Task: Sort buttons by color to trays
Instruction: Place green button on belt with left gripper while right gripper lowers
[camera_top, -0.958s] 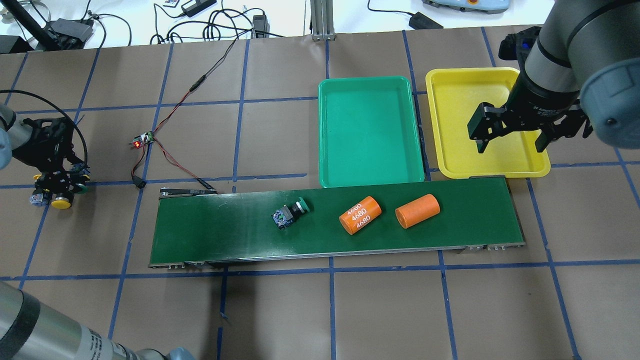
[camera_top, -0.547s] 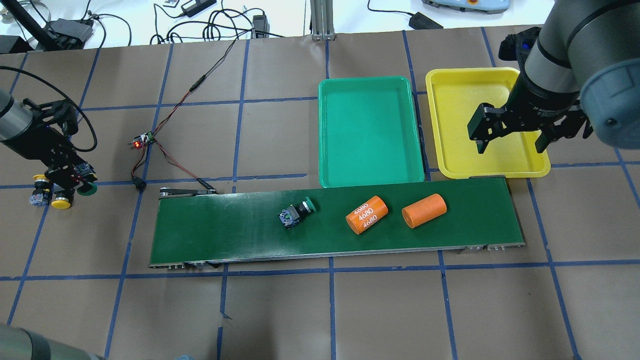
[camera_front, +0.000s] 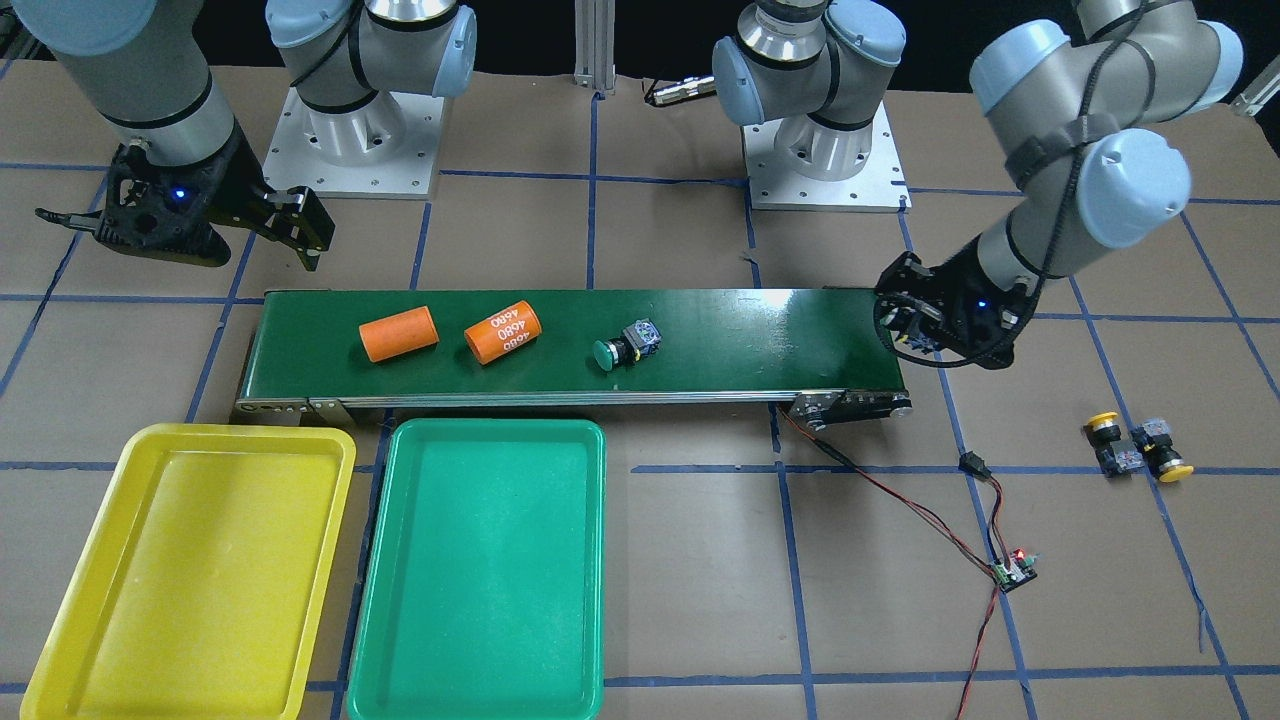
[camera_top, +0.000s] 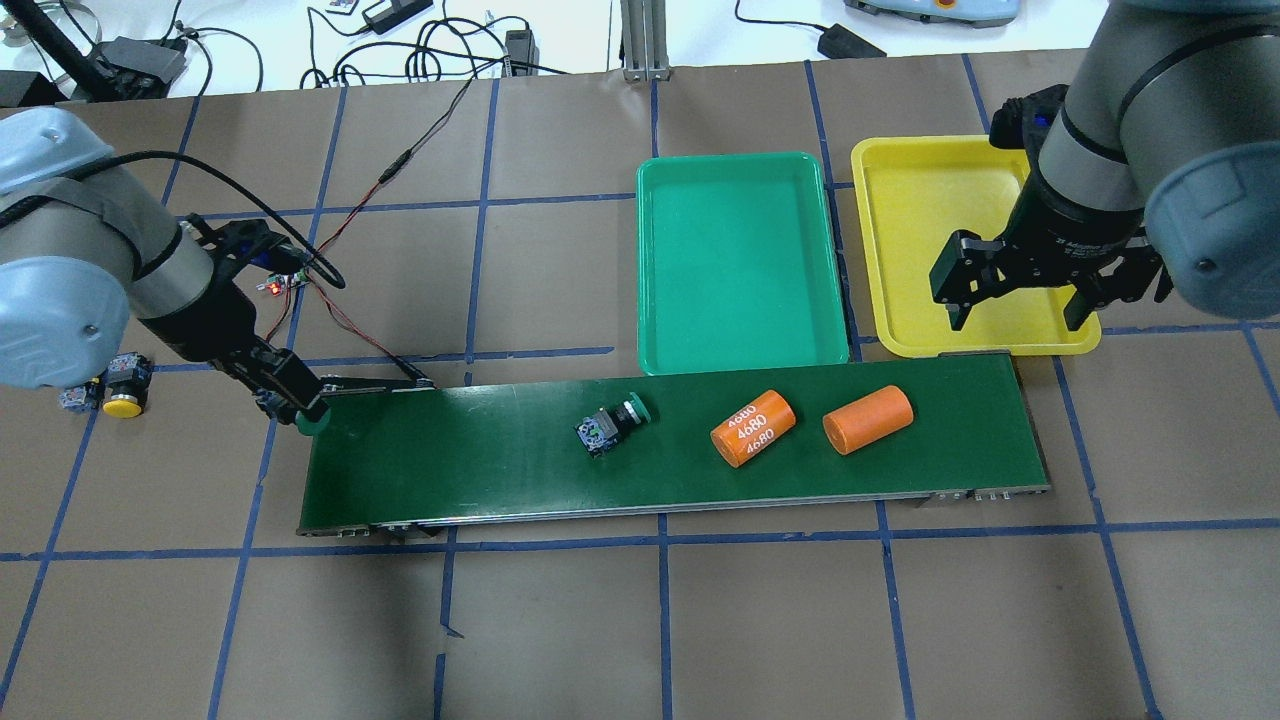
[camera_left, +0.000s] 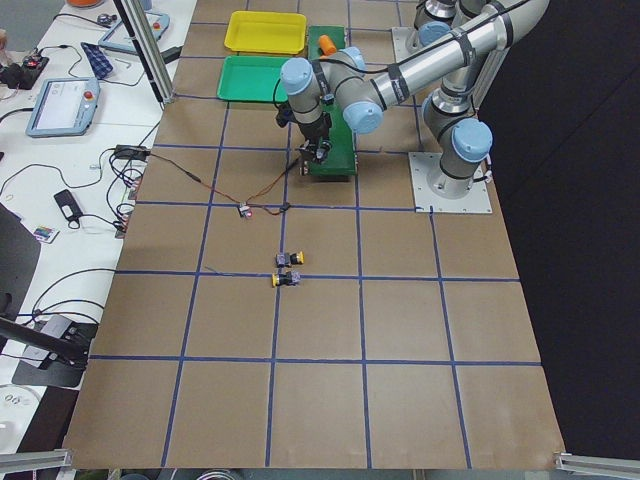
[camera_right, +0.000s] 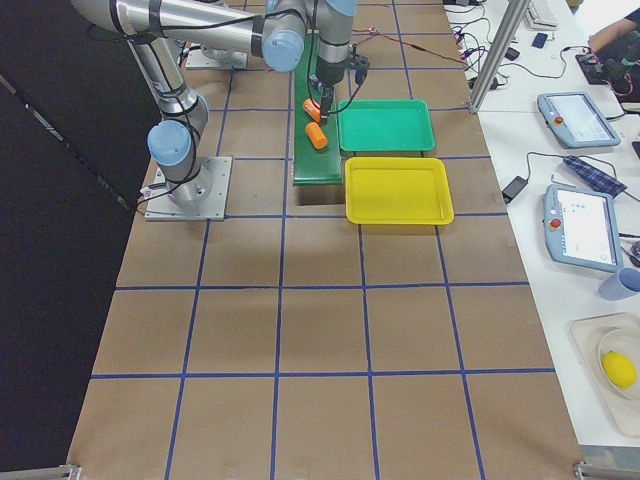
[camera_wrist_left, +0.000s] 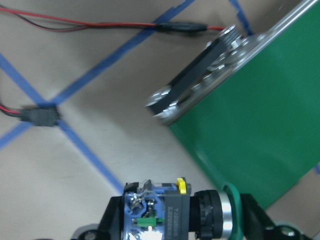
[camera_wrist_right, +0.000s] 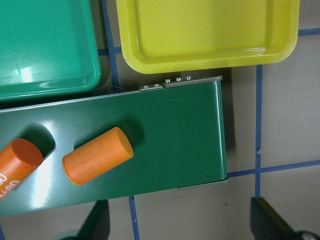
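Left tool (camera_wrist_left: 182, 224) clamps green button (camera_wrist_left: 170, 216) end to end, cap facing belt (camera_wrist_left: 260, 115).

Brown paper tabletop (camera_top: 560, 620), blue tape grid throughout. Long dark-green conveyor belt (camera_top: 470, 465), silver edge rails. Shallow green plastic tray (camera_top: 740, 260); shallow yellow plastic tray (camera_top: 915, 230). Two orange cylinders: printed cylinder (camera_top: 752, 428) with white "4680" repeated, plain cylinder (camera_top: 868, 420) unmarked. Belt button (camera_top: 612, 426): round green cap, black collar, grey-blue body. Held button (camera_wrist_left: 175, 217), in black left hand (camera_top: 300, 412): green cap, silver ring, black collar, blue base, small yellow tab. Two loose buttons (camera_front: 1135, 452): yellow caps, black collars. Black right hand (camera_top: 1012, 318). Thin red-and-black wires (camera_front: 900, 505).
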